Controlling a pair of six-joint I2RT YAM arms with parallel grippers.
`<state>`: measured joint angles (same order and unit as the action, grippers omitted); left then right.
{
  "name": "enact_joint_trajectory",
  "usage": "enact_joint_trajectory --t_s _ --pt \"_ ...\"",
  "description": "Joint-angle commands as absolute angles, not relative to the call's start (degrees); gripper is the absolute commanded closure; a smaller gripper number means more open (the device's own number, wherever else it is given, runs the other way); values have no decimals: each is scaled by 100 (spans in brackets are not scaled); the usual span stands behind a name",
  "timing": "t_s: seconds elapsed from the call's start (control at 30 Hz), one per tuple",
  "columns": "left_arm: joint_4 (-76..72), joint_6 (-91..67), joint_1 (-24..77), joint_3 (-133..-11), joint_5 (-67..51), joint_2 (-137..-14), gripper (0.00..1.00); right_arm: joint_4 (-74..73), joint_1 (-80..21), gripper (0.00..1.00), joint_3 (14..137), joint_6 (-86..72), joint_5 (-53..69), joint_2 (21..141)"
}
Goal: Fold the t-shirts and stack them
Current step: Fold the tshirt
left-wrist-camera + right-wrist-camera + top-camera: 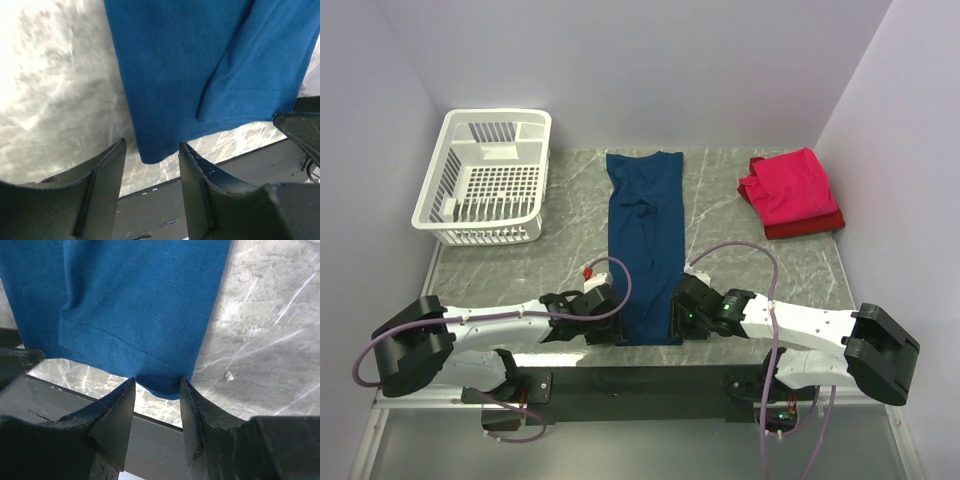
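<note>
A blue t-shirt (642,240) lies folded into a long narrow strip down the middle of the grey marble table (760,270), with no print showing. My left gripper (608,308) is at its near left corner, jaws apart, and that corner (150,150) lies loose between the tips of the left gripper (152,144). At the near right corner my right gripper (682,312) is also open. The hemmed corner (160,385) sits between the tips of the right gripper (157,380) without being pinched. A folded pinkish-red t-shirt (788,185) rests on a darker red one (810,225) at the far right.
A white slotted plastic basket (485,180) stands at the far left of the table. White walls close in the back and both sides. The table's near edge and a dark rail (150,440) run just beneath both grippers.
</note>
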<state>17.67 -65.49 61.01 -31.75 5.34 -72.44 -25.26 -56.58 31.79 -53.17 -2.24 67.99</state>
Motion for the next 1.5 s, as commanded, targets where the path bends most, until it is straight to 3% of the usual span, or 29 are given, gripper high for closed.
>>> enact_joint_trajectory --t_s 0.0,0.33,0.87,1.47 --pt "1827 -6864 6275 -3313 509 -7356 48 -2373 -5625 52 3164 -5432 -255 6803" --pt "2355 -7224 6574 -3384 905 -7550 60 -2355 -5616 52 3094 -5476 -298 6935" --pt "2584 -7374 6609 -3358 1397 -7383 61 -2996 -5625 51 3173 -5502 -650 6698" --pt "1899 -7383 6601 -3199 1354 -7392 64 -2408 -5625 52 2865 -5599 -413 6917"
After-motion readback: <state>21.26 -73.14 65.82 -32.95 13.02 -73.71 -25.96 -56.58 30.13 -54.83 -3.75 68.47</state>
